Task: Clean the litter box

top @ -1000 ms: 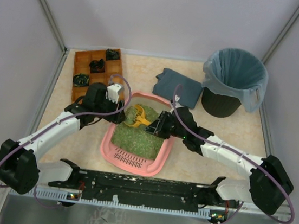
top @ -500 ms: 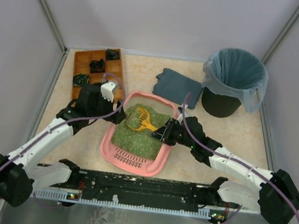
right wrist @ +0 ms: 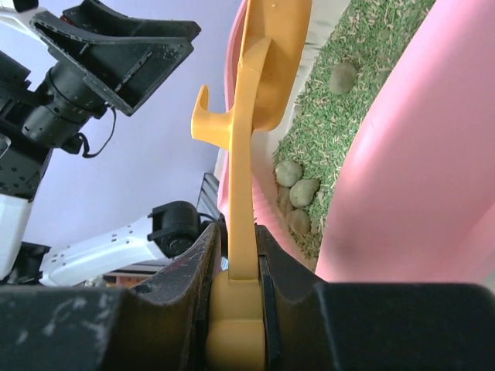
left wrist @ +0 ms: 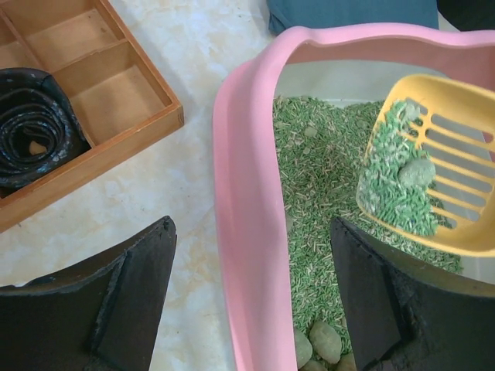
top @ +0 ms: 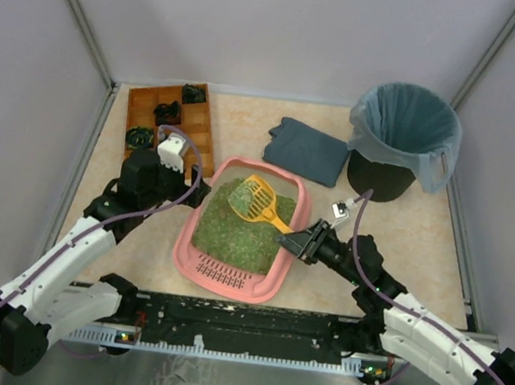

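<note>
Box (top: 181,244) mid-table, grille end toward me. Scoop (top: 256,200) w/ clump (left wrist: 416,171) raised over it, handle clamped in R gripper (top: 293,242). L gripper (left wrist: 251,294) wide open, empty, astride box's left wall. I'd sift gently, level, then go to bin (top: 378,181).

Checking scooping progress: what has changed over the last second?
The right tool, shut on the yellow scoop, drew back toward its base and raised the scoop from the litter, carrying granules and a clump. The open left tool backed off leftward. The litter box, bin, cloth and wooden tray stayed put.
</note>
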{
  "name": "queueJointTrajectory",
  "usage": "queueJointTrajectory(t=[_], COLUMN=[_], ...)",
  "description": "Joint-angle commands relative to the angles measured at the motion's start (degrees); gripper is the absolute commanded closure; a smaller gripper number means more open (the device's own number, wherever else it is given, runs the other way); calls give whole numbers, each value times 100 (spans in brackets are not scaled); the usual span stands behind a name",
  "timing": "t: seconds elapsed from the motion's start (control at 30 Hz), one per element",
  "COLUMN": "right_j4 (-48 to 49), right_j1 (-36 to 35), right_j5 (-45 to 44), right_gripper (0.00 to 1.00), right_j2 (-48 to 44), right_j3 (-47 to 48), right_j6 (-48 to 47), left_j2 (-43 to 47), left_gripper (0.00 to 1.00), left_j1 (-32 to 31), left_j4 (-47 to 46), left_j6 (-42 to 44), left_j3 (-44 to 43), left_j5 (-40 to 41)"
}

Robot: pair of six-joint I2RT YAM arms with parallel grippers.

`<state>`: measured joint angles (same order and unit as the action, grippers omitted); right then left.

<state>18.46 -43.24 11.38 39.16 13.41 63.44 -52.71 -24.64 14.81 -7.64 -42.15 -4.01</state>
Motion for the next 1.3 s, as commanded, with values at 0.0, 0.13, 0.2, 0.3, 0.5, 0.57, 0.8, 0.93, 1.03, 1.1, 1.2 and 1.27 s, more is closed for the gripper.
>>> queueJointTrajectory(t=[0.0,0.13,0.2,0.3,0.5,0.57,0.8,0.93,1.03,1.1,1.2,1.27], right_j4=[905,600,1259,1827,1954,2145,1975,1499,1780,2080,1833,1560], right_j1=[52,163,168,175,308,310,623,819,888,832,969,1014], right_j5=[424,-169,-6,808,444,1038,815,1144,761,1221,1340,956], right_gripper=[100,100,100,100,100,100,100,100,100,100,100,100], right_j2=[-46,-532,-389,149,-17,339,35,-33,-279,35,-20,-309], right_j3=[11,-317,-505,-393,-664,-454,-639,-486,-781,-685,-747,-840], right_j6=[111,578,864,749,1185,947,1174,831,1122,1028,977,1047], left_j2=[37,-10,-8,23,156,181,105,23,-26,-5,-30,-92], left_gripper=[15,15,15,14,10,9,9,9,9,9,9,10], left_j1=[-7,-7,-11,-7,-9,3,2,0,-5,-5,-5,1], left_j4=[-288,-346,-352,-343,-329,-376,-349,-428,-366,-411,-590,-506], left_j6=[-96,-65,-36,45,83,78,52,69,21,-64,-221,-186], left_j3=[-70,-50,-28,-5,53,83,63,29,1,47,141,93], left_j5=[295,527,563,501,638,660,545,501,502,502,368,283])
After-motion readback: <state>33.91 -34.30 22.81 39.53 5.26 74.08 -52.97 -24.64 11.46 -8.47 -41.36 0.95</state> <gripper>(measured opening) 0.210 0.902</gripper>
